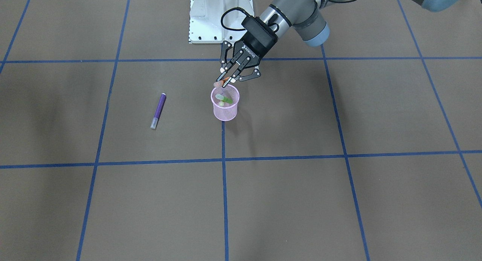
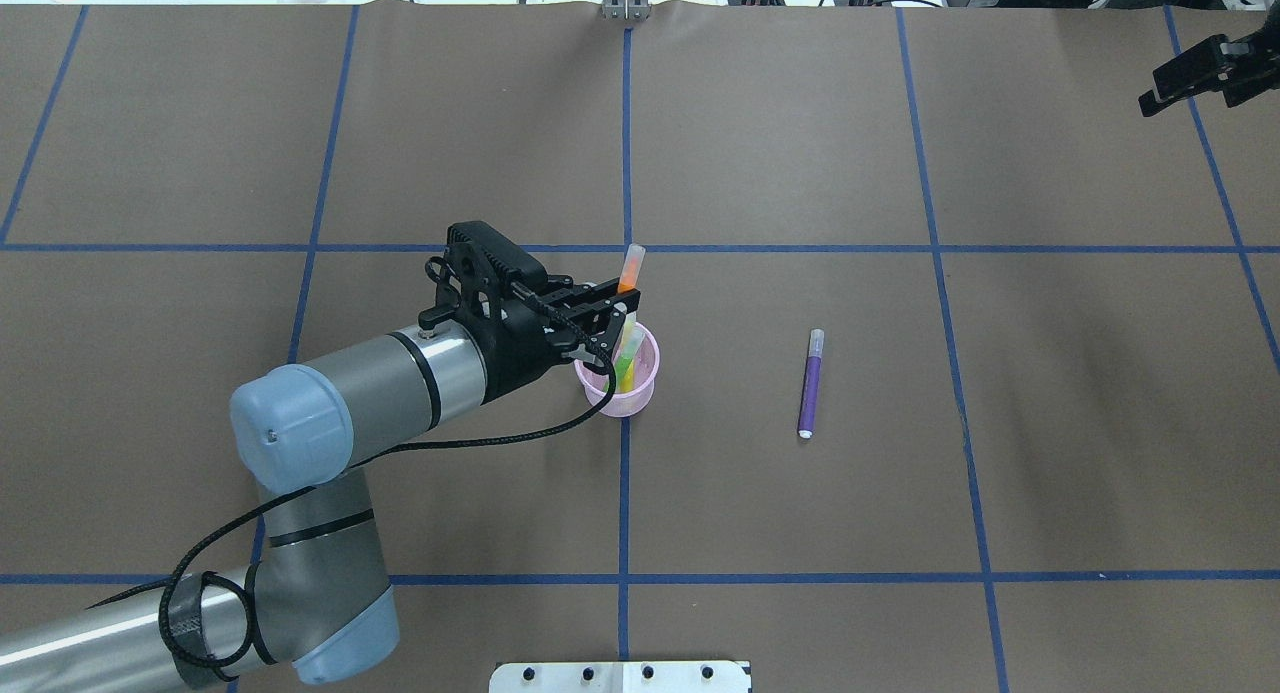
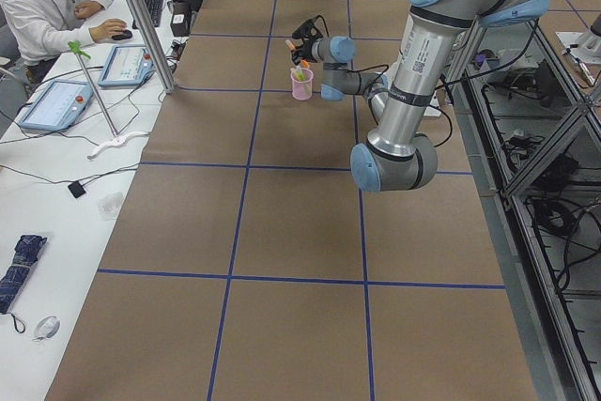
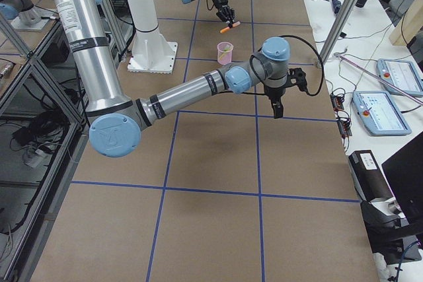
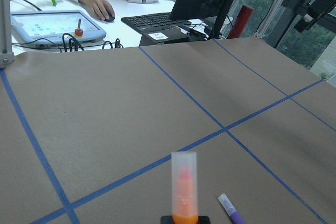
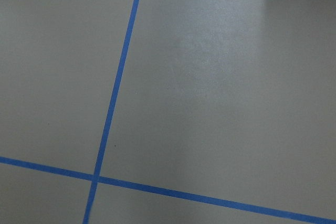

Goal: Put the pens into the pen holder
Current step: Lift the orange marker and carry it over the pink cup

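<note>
**Orange pen held over the pink cup**

The left gripper (image 1: 226, 81) is black metal with two thin fingers. It is squeezed tight on a short, fat orange pen (image 2: 631, 270). The pen's see-through whitish cap sticks out past the fingertips. The pen's long side runs on from the fingers, away from the robot, and it is a bit slanted.

Right under the fingertips stands a small round pink wire-mesh cup (image 1: 226, 111), full of tiny holes and wider at the top. A green pen (image 1: 226, 100) of the same kind leans inside it.

A purple pen (image 1: 158, 110) lies flat on the smooth brown table (image 1: 301, 200), which has blue tape lines. It is well apart from the gripper, on the robot's right side, with its cap end pointing away from the robot.

The right gripper (image 2: 1180, 73) hangs far off, and its fingers are wide apart.
</note>
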